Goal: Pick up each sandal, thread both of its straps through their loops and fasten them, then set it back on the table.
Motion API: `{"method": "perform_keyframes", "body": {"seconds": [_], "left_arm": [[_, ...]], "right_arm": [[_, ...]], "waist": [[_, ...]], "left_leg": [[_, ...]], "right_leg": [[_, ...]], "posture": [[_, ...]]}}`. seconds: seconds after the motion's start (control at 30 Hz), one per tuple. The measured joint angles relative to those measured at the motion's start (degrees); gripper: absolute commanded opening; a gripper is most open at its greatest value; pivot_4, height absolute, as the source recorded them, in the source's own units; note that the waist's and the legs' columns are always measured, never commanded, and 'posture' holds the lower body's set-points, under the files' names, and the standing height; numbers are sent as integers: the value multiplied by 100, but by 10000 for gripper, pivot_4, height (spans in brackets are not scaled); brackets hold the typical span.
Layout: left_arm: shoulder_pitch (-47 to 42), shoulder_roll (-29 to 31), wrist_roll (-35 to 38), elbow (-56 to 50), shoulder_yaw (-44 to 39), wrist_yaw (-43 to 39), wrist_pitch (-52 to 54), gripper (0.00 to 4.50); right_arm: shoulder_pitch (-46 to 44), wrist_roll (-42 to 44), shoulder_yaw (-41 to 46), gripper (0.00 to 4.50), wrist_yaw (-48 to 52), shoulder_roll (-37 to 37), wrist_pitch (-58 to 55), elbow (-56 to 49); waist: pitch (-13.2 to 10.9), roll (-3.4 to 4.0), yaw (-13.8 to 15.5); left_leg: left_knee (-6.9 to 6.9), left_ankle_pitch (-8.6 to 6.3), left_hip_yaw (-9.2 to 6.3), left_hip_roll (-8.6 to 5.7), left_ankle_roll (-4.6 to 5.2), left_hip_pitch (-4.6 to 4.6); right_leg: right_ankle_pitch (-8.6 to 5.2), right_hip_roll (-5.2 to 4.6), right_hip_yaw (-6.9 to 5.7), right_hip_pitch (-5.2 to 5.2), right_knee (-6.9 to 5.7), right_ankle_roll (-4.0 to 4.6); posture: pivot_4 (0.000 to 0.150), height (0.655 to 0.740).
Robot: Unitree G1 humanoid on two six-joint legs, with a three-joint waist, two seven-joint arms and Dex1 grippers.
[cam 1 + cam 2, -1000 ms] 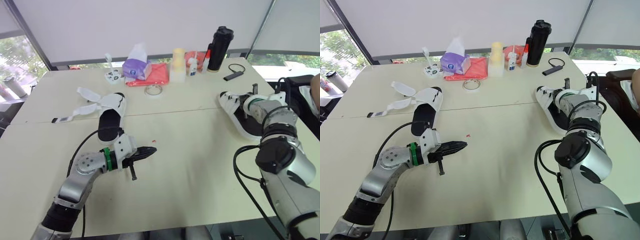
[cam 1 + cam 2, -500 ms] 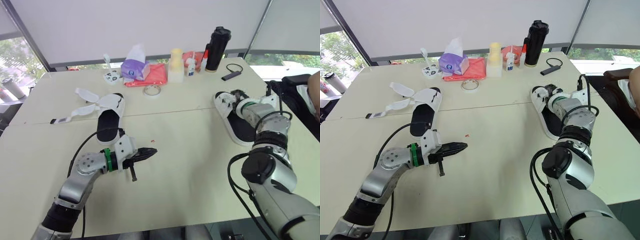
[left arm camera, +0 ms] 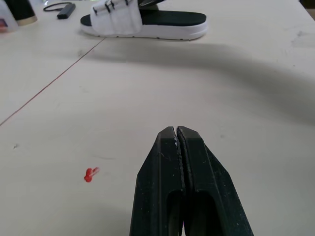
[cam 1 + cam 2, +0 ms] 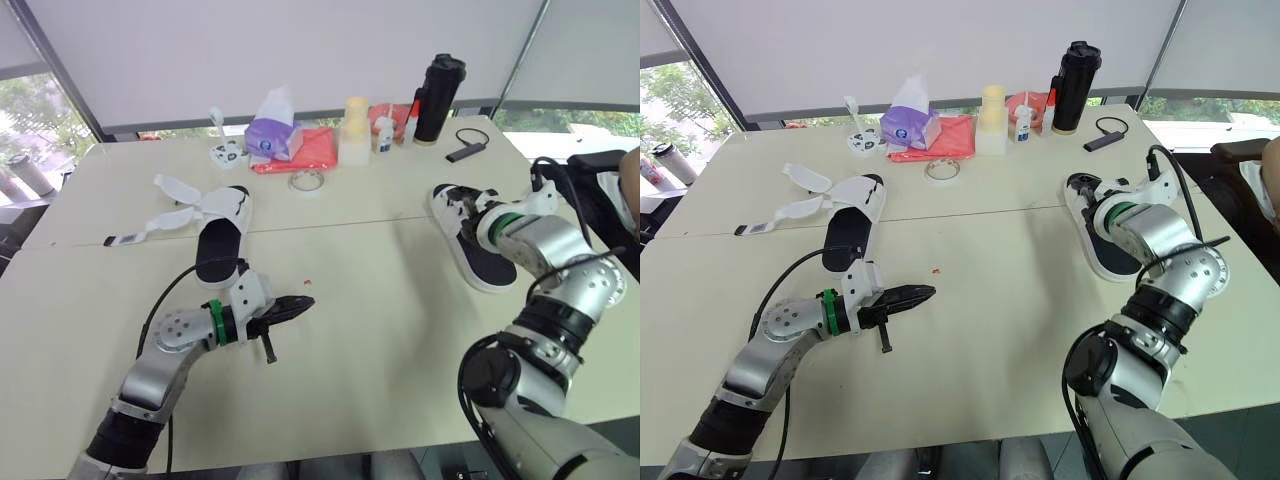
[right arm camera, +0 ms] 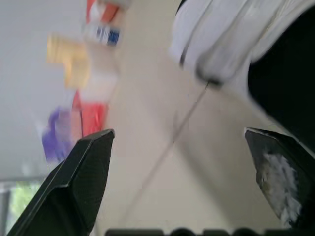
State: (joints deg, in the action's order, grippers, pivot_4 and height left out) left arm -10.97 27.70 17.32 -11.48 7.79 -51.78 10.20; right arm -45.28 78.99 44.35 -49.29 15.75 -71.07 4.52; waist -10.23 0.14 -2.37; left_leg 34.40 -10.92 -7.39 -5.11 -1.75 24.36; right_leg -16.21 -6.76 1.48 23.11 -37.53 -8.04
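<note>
Lying close before the right tool (image 5: 178, 133) — a sandal (image 4: 1110, 255).

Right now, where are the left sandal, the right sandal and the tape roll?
left sandal (image 4: 219, 257): left eye view, on the black footbed.
right sandal (image 4: 490, 266): left eye view, on the black footbed towards the heel.
tape roll (image 4: 306, 190): left eye view, on the near rim.

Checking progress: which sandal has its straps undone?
The sandal on the robot's left: its white straps lie splayed on the table, while the right sandal is strapped shut.
</note>
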Motion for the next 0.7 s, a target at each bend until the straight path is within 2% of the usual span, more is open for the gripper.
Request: {"method": "perform_keyframes", "body": {"seconds": [0.1,0.17,0.3,0.4,0.47,0.5,0.6,0.7], "left_arm": [[-27,-53,145,-23,-98,136,210,0],[-70,-116,245,-49,-214,270,383,0],[-296,-314,454,-61,-321,554,685,0],[-339,-429,593,-129,-465,791,872,0],[-336,-437,654,-150,-572,926,987,0],[-328,-453,696,-221,-641,1032,1080,0],[-305,-443,721,-381,-802,1265,1231,0],[-227,-445,815,-616,-1031,1581,1421,0]], "right_arm": [[545,1141,-728,44882,85,1051,-785,-301],[769,1813,-1527,44882,824,2317,-1355,-679],[432,1827,-2434,44882,2546,3595,-1903,-1910],[337,843,-3276,44882,4123,4219,-1671,-2852],[428,122,-3720,44882,5046,4546,-1243,-3187],[622,-575,-4041,44882,5904,4879,-634,-3406],[899,-2093,-4738,44882,7469,5173,873,-3465],[895,-3203,-5201,44882,8379,5018,1957,-2903]], "waist": [[-3,4,18],[-15,25,17],[-14,21,-30],[-14,19,11],[-19,11,38],[-20,10,66],[-23,1,139],[-27,-5,152]], "left_leg": [[8,3,4,-3,5,4],[22,1,9,-2,11,9],[46,-13,8,21,32,0],[60,-14,0,24,29,4],[63,-15,2,18,28,7],[65,-15,5,9,28,11],[69,-16,15,1,26,11],[71,-16,17,1,25,11]], "right_leg": [[0,-2,-1,-4,5,0],[-2,-2,-3,-7,12,0],[-3,25,-12,-27,20,-1],[-1,27,-21,-35,29,1],[-1,21,-20,-37,38,1],[-2,11,-20,-37,44,-1],[3,-2,-15,-43,57,-12],[6,-4,-11,-42,56,-13]], "posture": [[1500,7400],[1500,7400],[1500,7400],[1500,7400],[1500,7400],[1500,7400],[1500,7400],[1500,7400]]}}
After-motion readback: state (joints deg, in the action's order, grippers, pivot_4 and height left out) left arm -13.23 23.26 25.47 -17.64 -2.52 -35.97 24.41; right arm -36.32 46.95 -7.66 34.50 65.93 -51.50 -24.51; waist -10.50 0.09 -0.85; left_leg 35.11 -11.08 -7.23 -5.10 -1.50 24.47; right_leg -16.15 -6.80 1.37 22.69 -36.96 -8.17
